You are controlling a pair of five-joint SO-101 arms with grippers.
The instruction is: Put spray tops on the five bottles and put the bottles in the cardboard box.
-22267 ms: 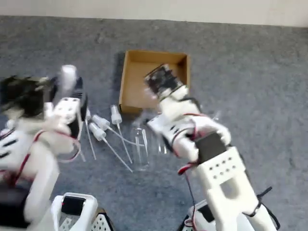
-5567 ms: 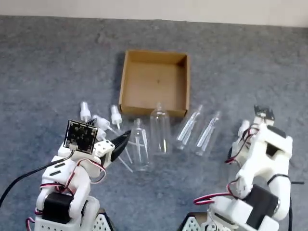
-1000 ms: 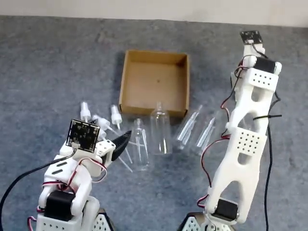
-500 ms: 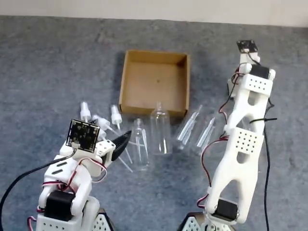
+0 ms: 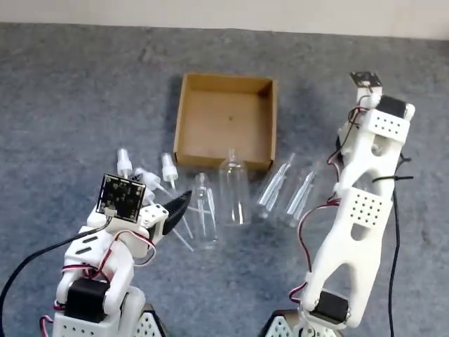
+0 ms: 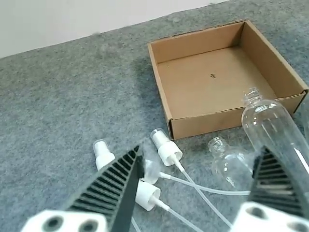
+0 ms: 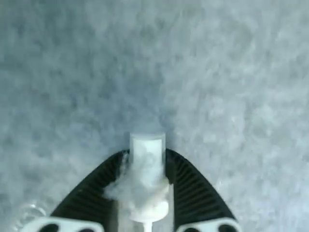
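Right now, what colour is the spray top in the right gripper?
White; spray top clearest in right wrist view.

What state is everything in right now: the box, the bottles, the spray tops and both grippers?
cardboard box: open, empty.
large bottle: lying down, no top on.
small bottle: lying down, no top on.
slim bottles: lying flat.
loose spray tops: lying down, unattached.
held spray top: clamped in the right gripper.
left gripper: open, above the loose spray tops.
right gripper: shut on the held spray top.
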